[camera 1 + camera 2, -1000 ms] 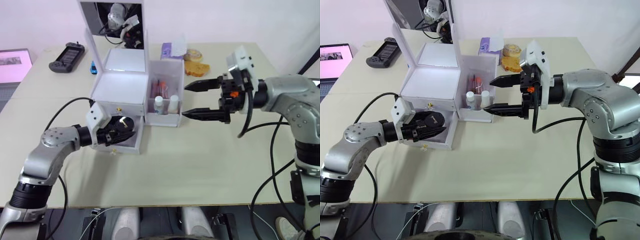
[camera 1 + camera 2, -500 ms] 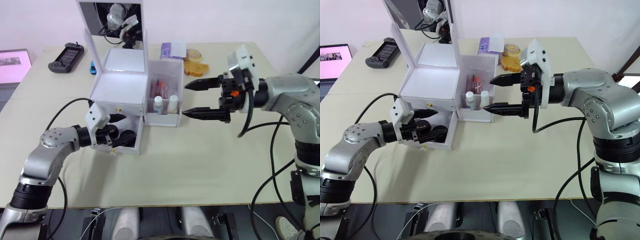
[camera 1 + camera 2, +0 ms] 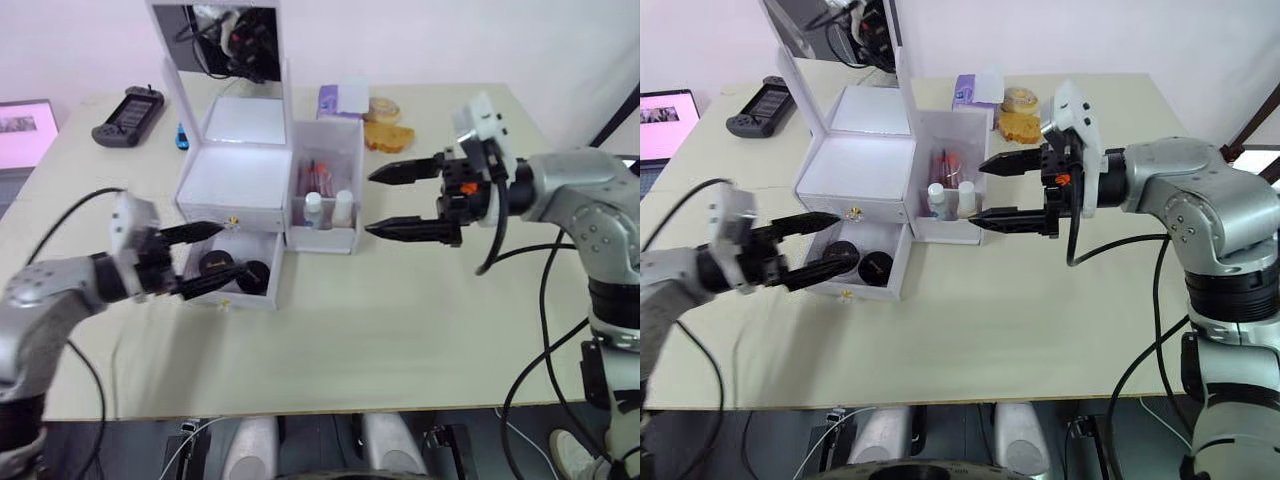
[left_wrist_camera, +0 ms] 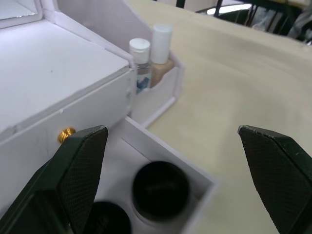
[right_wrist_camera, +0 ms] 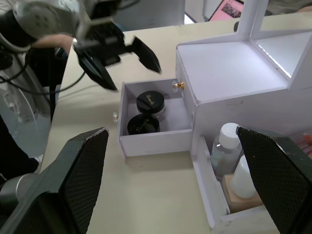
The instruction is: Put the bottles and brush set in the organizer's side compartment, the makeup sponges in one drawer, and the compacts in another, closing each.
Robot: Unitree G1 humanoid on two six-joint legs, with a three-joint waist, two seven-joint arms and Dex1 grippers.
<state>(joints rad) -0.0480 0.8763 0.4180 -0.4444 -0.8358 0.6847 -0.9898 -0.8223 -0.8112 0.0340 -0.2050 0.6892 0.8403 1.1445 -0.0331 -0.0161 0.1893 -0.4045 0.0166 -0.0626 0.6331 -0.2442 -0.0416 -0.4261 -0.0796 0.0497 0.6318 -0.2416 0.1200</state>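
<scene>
Beige table (image 3: 400,310), plain white wall (image 3: 420,40) behind, laptop (image 3: 22,128) at its edge

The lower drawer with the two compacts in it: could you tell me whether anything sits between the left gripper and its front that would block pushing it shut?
Nothing visible does. The left gripper is open in front of the lower drawer, with nothing between them.

Left arm backs out of the drawer.
The left gripper (image 3: 200,262) now hangs empty and spread outside the open lower drawer (image 3: 262,296), with both compacts (image 5: 148,111) lying inside.
</scene>
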